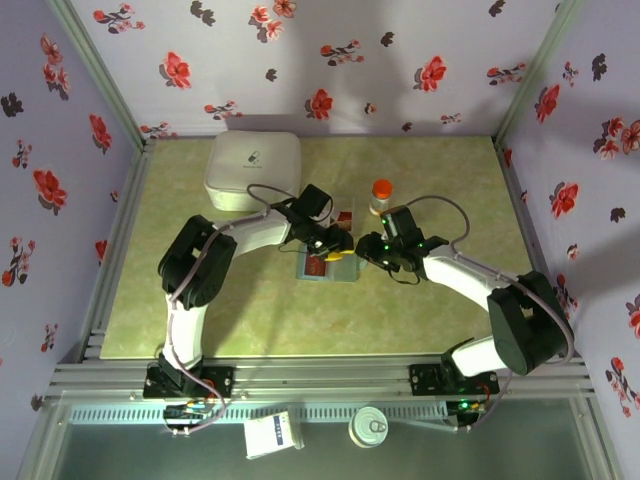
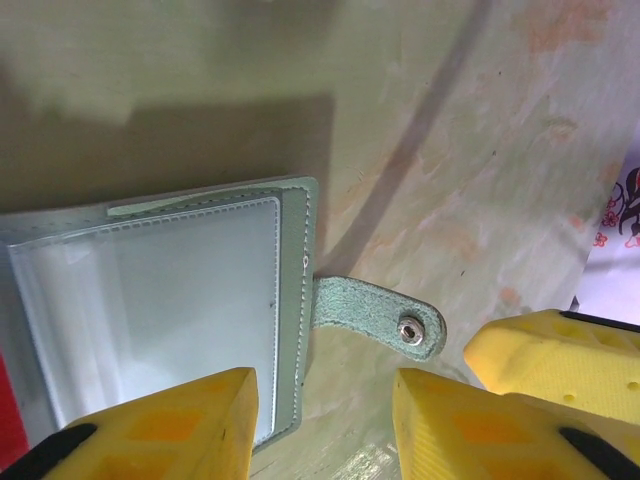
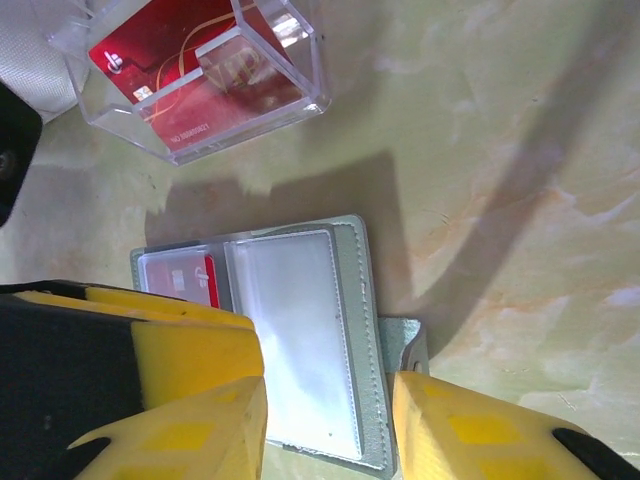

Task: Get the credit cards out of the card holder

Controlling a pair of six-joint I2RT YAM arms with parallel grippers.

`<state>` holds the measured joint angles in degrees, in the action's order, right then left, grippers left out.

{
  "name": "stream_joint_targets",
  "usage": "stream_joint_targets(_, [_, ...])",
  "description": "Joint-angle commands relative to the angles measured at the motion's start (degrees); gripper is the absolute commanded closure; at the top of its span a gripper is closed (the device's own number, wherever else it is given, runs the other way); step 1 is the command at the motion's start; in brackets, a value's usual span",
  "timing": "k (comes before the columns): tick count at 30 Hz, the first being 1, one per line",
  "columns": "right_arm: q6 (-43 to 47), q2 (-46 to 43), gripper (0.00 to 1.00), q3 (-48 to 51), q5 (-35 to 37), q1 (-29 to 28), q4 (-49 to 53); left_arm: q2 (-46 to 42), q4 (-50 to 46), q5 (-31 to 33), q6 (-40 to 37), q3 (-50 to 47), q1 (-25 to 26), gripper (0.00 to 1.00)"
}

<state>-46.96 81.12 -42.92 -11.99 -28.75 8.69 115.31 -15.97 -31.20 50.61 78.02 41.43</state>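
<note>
Toward the middle of the tabletop point(image 1: 450, 300), a little in from its near edge, the card holder point(image 1: 320, 268) is seen lying open and flat, its clear sleeves facing up and its snap tab point(image 2: 382, 316) spread out on the surface beside it. The left gripper point(image 1: 335, 247) is held low over one edge of the holder with its jaws apart; one yellow finger overlaps the holder's corner, the other stands over bare tabletop past the tab, and nothing is pinched between them. The right gripper point(image 3: 330, 430) is poised just beside it, likewise parted, with the holder's sleeve edge and tab lying in the gap and no grip taken.

A red credit card point(image 3: 192, 280) is seen tucked in a sleeve pocket, so the step in hand is judged to be the removal of a remaining card, not yet begun. The next move is thought to call for the holder to be pinned flat by one gripper while the card's exposed edge is nipped by the other and drawn out along the sleeve.

Farther on, a clear box point(image 3: 290, 95) with red credit cards point(image 3: 180, 70) inside is placed just beyond the holder, an orange-capped bottle point(image 1: 381, 194) near it, and a white box point(image 1: 252, 170) toward the far left corner
</note>
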Motion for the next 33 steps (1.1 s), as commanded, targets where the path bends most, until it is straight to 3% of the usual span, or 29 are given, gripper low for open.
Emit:
stream_joint_targets(1, [-0.8,1.3,0.64,-0.4,-1.7,-0.1,-2.5,-4.6,-2.2,1.6,-2.0,-2.1,-2.0,0.62])
stream_joint_targets(14, [-1.4,10.4,0.72,-8.5,-2.9,-5.5,-3.1,-13.1,-1.4,3.6,-4.9,-14.7,-10.2,0.69])
stream_joint_targets(33, [-2.5,16.7,0.73,-11.4,-4.6,-7.9,-5.1,-9.8,2.8,0.0,-4.4,-19.1,-10.8,0.71])
